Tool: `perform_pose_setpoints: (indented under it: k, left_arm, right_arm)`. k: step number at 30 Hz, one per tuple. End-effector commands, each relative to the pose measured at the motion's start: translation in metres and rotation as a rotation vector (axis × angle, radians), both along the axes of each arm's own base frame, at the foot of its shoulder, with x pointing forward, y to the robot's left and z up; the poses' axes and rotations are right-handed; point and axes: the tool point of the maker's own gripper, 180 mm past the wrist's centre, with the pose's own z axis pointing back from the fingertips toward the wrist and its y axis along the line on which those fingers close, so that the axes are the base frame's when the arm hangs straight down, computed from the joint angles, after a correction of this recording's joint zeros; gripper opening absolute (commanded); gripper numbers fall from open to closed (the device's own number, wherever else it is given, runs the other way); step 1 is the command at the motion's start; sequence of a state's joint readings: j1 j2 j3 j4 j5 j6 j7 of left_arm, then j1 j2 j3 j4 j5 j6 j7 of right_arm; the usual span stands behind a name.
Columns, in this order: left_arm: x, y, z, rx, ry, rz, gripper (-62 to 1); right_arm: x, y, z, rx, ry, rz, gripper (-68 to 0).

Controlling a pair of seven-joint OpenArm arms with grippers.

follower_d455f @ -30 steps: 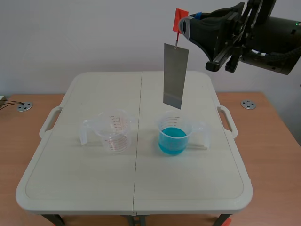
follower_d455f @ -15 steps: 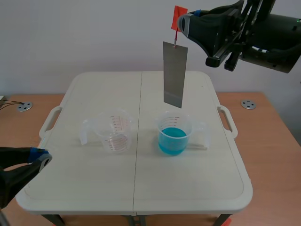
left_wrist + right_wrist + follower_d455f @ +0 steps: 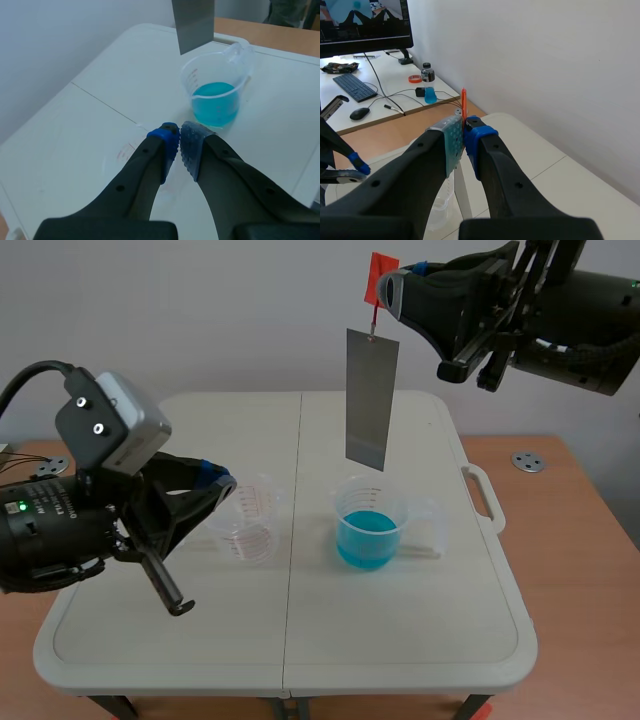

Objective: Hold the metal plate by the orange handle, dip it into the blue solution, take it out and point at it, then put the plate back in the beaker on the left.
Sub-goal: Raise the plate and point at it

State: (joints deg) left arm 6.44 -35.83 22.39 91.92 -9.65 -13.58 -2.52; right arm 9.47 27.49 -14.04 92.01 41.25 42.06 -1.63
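Observation:
The grey metal plate [image 3: 371,400] hangs upright from its orange handle [image 3: 382,282], high above the table. My right gripper [image 3: 392,290] is shut on that handle [image 3: 464,106]. The plate's lower edge [image 3: 194,26] is just above the clear beaker of blue solution [image 3: 369,528], apart from the liquid. An empty clear beaker [image 3: 252,523] stands to the left, partly hidden by my left arm. My left gripper [image 3: 218,481] hovers over this empty beaker, shut on nothing, its pads [image 3: 170,141] meeting and aimed toward the blue beaker [image 3: 216,99].
Both beakers stand on a white folding table [image 3: 420,640] with side handles [image 3: 482,495], set on a wooden surface. From the right wrist view a desk with a monitor [image 3: 365,22] and keyboard lies far beyond.
My left arm has come in from the lower left and risen over the table to the empty beaker. The right gripper and the plate have hardly moved.

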Motion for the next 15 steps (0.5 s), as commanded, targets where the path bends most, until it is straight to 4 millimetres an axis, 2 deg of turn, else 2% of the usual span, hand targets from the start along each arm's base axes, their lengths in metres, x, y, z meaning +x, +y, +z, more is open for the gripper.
perform_pose_setpoints:
  k: [1, 7, 15]
  left_arm:
    - [0.008, -0.004, 0.002, -0.031, -0.006, 0.018, -54.0]
    - [0.031, -0.027, 0.003, -0.066, -0.028, 0.012, -54.0]
    - [0.059, -0.051, -0.011, -0.058, -0.014, 0.015, -54.0]
  right_arm:
    - [-0.002, -0.002, 0.015, 0.015, -0.041, 0.014, -66.2]
    - [-0.002, -0.002, 0.015, 0.015, -0.041, 0.014, -66.2]
    - [-0.002, -0.002, 0.015, 0.013, -0.04, 0.013, -66.2]
